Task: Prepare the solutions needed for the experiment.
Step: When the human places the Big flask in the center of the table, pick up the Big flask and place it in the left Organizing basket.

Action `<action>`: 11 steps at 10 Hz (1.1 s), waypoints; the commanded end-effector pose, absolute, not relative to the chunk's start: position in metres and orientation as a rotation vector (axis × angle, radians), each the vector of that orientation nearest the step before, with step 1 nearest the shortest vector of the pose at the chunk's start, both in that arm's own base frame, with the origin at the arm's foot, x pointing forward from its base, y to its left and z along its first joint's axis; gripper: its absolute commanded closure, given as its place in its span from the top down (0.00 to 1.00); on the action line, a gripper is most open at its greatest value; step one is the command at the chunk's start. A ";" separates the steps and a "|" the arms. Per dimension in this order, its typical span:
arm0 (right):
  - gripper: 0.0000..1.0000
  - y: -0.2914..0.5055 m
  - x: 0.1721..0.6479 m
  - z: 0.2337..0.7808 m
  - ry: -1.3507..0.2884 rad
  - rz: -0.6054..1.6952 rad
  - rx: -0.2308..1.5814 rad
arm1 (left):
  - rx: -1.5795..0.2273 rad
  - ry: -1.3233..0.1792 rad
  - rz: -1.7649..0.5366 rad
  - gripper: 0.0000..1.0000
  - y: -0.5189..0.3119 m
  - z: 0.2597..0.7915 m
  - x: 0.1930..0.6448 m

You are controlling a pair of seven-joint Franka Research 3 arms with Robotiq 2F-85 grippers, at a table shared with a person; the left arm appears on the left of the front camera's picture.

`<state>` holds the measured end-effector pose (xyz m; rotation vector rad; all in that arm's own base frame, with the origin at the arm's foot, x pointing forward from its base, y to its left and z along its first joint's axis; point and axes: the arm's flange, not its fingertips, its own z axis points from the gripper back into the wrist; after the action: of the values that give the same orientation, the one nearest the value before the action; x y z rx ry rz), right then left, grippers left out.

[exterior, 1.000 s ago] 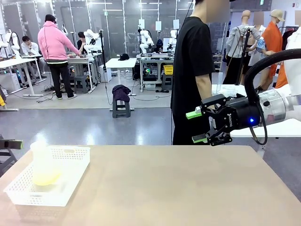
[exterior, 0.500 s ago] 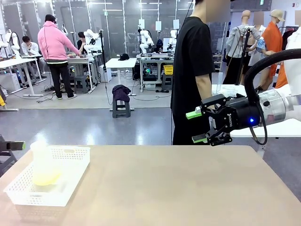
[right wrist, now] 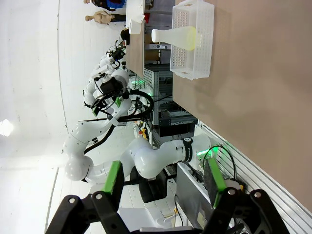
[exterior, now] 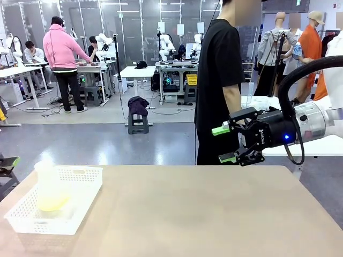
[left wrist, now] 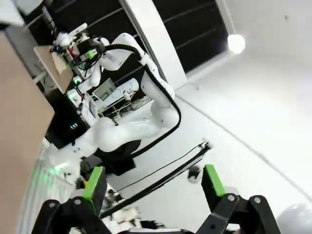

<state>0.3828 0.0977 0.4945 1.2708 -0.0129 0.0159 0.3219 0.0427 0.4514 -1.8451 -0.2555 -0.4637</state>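
The solutions (exterior: pixel 52 202) are a little pale yellow-green liquid in the base of a frosted conical flask (exterior: pixel 49 179). The flask stands upright in a white mesh basket (exterior: pixel 80 214) at the table's near left. In the right wrist view the flask (right wrist: pixel 175 36) and basket (right wrist: pixel 195 61) lie far off, at the top. My right gripper (exterior: pixel 225 144) hovers open above the table's far right edge, holding nothing; its fingers (right wrist: pixel 113 178) stand wide apart. At the picture's left edge a green fingertip of my left gripper (exterior: pixel 10 161) pokes in. The left wrist view has that gripper (left wrist: pixel 152 181) open, aimed upward.
A person in a black shirt (exterior: pixel 220 80) stands at the far side, just behind my right gripper. The tan table (exterior: pixel 203 214) stretches bare from the basket to the right edge. Other tables and people are far in the background.
The tip of my left gripper at the picture's left edge has shifted slightly outward. The right arm, flask and basket have stayed put.
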 end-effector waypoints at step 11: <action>0.84 0.099 0.382 0.495 -0.014 0.013 1.284 | -1.762 -0.061 -0.303 1.00 0.039 0.474 0.327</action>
<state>0.3828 0.0977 0.4945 1.2709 -0.0127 0.0160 0.3280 0.0398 0.4745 -1.7557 -0.0514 -0.2932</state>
